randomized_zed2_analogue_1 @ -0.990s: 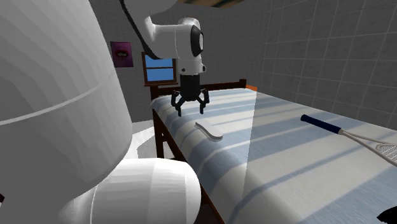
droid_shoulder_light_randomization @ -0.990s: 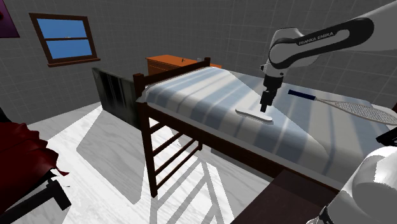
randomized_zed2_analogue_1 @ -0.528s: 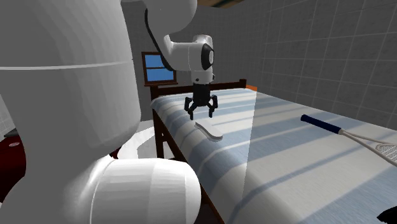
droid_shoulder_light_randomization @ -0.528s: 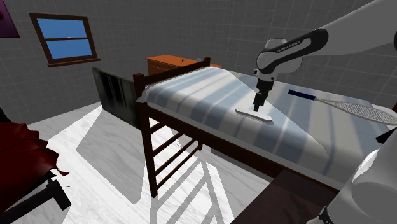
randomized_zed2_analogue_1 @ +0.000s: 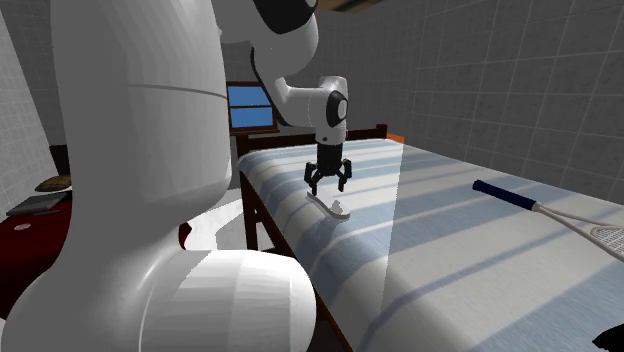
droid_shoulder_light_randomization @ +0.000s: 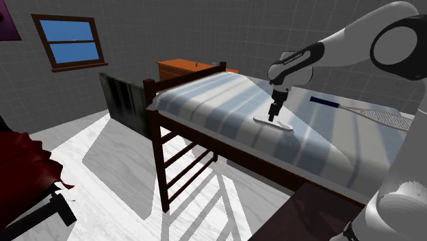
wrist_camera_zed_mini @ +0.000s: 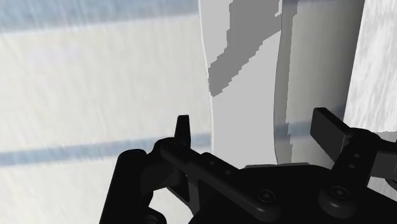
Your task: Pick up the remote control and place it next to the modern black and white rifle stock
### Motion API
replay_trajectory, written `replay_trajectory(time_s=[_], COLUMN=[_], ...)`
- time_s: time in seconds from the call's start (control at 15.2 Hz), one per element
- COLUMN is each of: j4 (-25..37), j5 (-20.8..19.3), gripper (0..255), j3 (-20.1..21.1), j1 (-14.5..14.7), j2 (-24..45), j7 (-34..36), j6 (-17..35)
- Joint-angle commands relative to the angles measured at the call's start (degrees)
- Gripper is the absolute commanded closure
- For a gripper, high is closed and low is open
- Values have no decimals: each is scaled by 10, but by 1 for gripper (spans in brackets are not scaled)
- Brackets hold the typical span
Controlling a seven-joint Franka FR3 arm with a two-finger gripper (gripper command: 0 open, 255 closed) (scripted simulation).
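The remote control [droid_shoulder_light_randomization: 282, 125] is a flat, pale, elongated slab lying on the blue and white striped bed [droid_shoulder_light_randomization: 205, 96]. My gripper [droid_shoulder_light_randomization: 274, 117] hangs straight down over the middle of it, just above the cover. Its fingers are open and straddle the remote [wrist_camera_zed_mini: 245, 76] without touching it; the gripper [wrist_camera_zed_mini: 254, 121] has one fingertip on each side of the slab. From the foot of the bed, the gripper [randomized_zed2_analogue_1: 328, 186] sits low over the remote [randomized_zed2_analogue_1: 334, 209]. A dark shape [randomized_zed2_analogue_1: 610, 340] at the bed's near corner is cut off by the picture's edge.
A racket [droid_shoulder_light_randomization: 373, 113] with a dark blue handle lies on the bed beyond the remote, toward the shoulder view's right. The bed's dark wooden frame [droid_shoulder_light_randomization: 156, 130] drops to a pale floor. An orange dresser [droid_shoulder_light_randomization: 181, 68] stands behind the bed, and a red seat [droid_shoulder_light_randomization: 20, 171] is at far left.
The gripper has come down and shifted toward the shoulder view's left, from hovering above the remote to straddling its middle. The remote has not moved.
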Motion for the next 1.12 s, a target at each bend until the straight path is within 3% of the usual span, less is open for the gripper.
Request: replay_trajectory(time_s=[0.0, 0.73, 0.79, 1.06], j4=[-4, -15, -15, -15], j5=[5, 13, 13, 13], gripper=[0, 0, 255, 255], j3=[1, 3, 3, 3], j1=[-1, -3, -3, -3], j2=[10, 24, 24, 24], j7=[-4, -10, -10, -10], j6=[14, 38, 38, 38])
